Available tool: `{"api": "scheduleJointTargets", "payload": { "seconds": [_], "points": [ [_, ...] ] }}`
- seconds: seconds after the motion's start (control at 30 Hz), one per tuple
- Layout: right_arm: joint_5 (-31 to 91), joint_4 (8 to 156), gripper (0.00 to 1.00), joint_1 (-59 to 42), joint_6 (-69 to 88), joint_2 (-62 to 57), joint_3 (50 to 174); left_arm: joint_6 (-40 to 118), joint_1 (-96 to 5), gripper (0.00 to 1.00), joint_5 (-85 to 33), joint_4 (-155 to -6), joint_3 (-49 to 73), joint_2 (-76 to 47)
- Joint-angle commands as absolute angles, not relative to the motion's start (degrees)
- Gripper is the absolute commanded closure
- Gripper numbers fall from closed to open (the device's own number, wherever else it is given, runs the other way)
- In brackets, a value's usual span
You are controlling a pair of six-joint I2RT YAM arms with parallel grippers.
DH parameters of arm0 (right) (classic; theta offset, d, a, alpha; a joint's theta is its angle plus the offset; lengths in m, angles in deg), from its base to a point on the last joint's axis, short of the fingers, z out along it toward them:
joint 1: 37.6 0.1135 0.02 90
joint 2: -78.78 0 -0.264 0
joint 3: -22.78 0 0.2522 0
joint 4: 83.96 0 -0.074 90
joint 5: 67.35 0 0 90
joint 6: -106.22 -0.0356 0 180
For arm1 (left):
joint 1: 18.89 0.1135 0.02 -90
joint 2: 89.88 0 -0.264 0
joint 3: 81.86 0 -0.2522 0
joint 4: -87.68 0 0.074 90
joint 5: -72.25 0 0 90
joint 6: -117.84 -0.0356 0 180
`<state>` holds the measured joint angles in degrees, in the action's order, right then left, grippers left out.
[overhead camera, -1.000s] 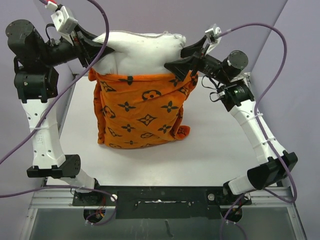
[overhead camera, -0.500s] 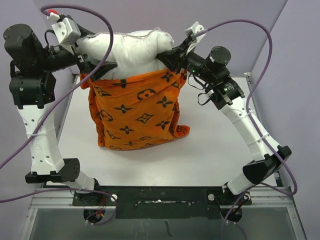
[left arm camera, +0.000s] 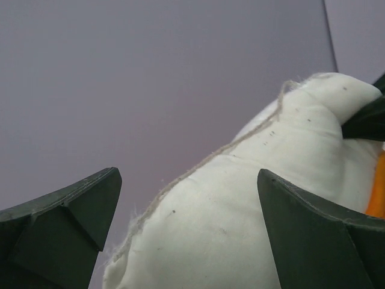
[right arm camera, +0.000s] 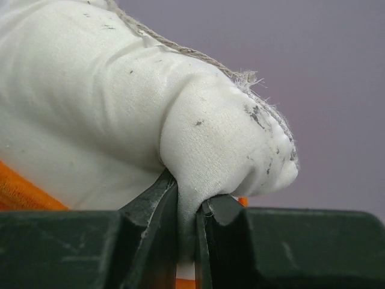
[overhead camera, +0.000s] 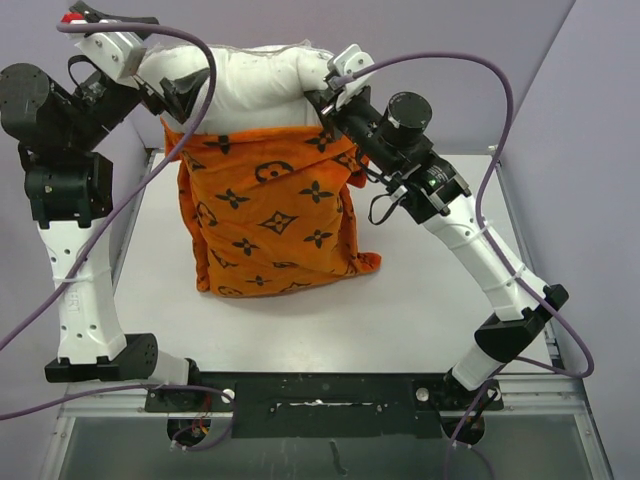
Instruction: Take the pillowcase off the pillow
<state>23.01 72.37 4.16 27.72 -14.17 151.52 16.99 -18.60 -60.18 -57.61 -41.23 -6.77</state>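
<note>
The white pillow (overhead camera: 255,85) stands upright at the back of the table, its top half out of the orange monogram pillowcase (overhead camera: 265,215), which hangs round its lower part and rests on the table. My right gripper (overhead camera: 325,95) is shut on the pillow's top right corner; in the right wrist view the fingers (right arm camera: 187,195) pinch a fold of white pillow (right arm camera: 90,90), with orange pillowcase (right arm camera: 24,192) below. My left gripper (overhead camera: 180,95) is open at the top left corner. In the left wrist view its jaws (left arm camera: 187,174) stand wide round the pillow (left arm camera: 240,198) without gripping.
The white table (overhead camera: 420,300) is bounded by purple walls at the back and sides. Purple cables (overhead camera: 500,110) loop above both arms. The dark base rail (overhead camera: 320,390) runs along the near edge.
My left gripper has opened and let go of the pillow's left corner. My right gripper has shut on the right corner. Both arms and the pillow's top have shifted up and left.
</note>
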Motion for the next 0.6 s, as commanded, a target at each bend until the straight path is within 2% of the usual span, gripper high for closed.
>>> {"api": "scheduleJointTargets", "payload": {
  "seconds": [0.0, 0.07, 0.23, 0.43, 0.57],
  "points": [
    [20.1, 81.8, 1.00, 5.3, 31.2, -11.0, 153.1, 17.8, -19.0, 0.02, -50.3, -72.6, -39.6, -9.7],
    [21.9, 81.8, 1.00, 5.8, 30.7, -11.0, 152.8, 19.2, -19.0, 0.02, -56.6, -71.5, -40.0, -9.9],
    [31.3, 79.5, 1.00, 6.6, 26.7, -13.2, 155.0, 20.5, -19.3, 0.02, -84.0, -52.4, -52.5, -4.3],
    [36.4, 78.4, 1.00, 9.6, 25.1, -15.5, 155.9, 19.5, -19.4, 0.02, -89.4, -37.1, -65.8, 4.0],
    [37.8, 77.4, 1.00, 12.2, 25.6, -16.1, 155.3, 14.1, -19.1, 0.02, -88.9, -30.7, -66.6, 4.8]
  ]
}}
